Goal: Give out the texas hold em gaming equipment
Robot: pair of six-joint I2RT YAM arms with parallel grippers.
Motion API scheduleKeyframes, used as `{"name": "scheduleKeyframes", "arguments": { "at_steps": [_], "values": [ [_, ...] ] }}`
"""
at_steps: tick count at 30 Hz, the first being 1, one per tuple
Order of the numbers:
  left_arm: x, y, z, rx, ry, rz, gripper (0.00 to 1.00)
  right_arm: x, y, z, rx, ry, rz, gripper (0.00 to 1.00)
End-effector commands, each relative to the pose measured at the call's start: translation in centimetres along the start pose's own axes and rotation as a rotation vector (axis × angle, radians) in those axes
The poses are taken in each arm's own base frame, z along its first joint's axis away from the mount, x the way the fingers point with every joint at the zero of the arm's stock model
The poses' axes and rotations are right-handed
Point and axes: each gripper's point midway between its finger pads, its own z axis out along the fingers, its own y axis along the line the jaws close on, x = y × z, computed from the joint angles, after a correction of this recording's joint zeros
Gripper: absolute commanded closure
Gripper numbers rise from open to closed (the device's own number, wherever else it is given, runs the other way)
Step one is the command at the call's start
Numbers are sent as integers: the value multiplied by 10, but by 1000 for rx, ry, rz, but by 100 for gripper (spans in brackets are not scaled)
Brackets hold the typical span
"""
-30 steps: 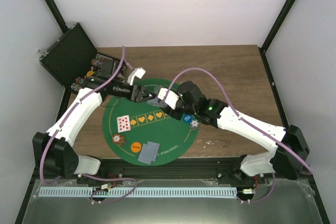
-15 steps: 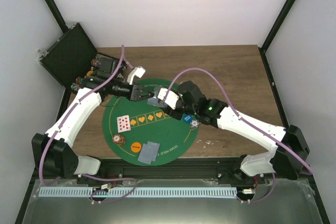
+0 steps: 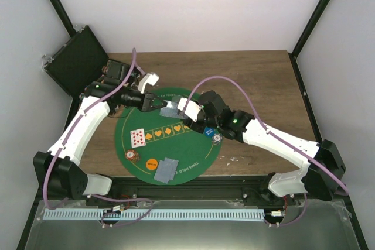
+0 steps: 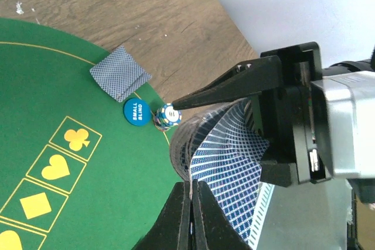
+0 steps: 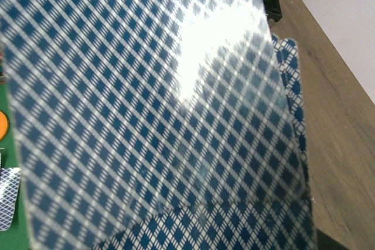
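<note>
Cards sit bowed over the far side of the green mat, clamped in your right gripper, the top card lifted toward your left gripper, which lies just left of them and is pinched shut on that card's edge.

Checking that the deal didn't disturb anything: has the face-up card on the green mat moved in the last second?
No. The face-up card lies at the same spot beside the end of the yellow suit row.
</note>
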Motion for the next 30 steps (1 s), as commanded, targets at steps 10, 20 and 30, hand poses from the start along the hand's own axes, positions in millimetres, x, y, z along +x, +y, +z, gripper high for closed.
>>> {"name": "scheduleKeyframes", "arguments": {
  "at_steps": [10, 20, 30],
  "values": [
    [-22, -13, -66, -153, -47, 195, 100, 25, -37, -16, 105, 42, 74, 52],
    [4, 124, -62, -838, 214, 369, 100, 26, -46, -33, 143, 38, 73, 52],
    [52, 170, 11, -1092, 475, 792, 100, 24, -49, -55, 184, 13, 79, 51]
  ]
}}
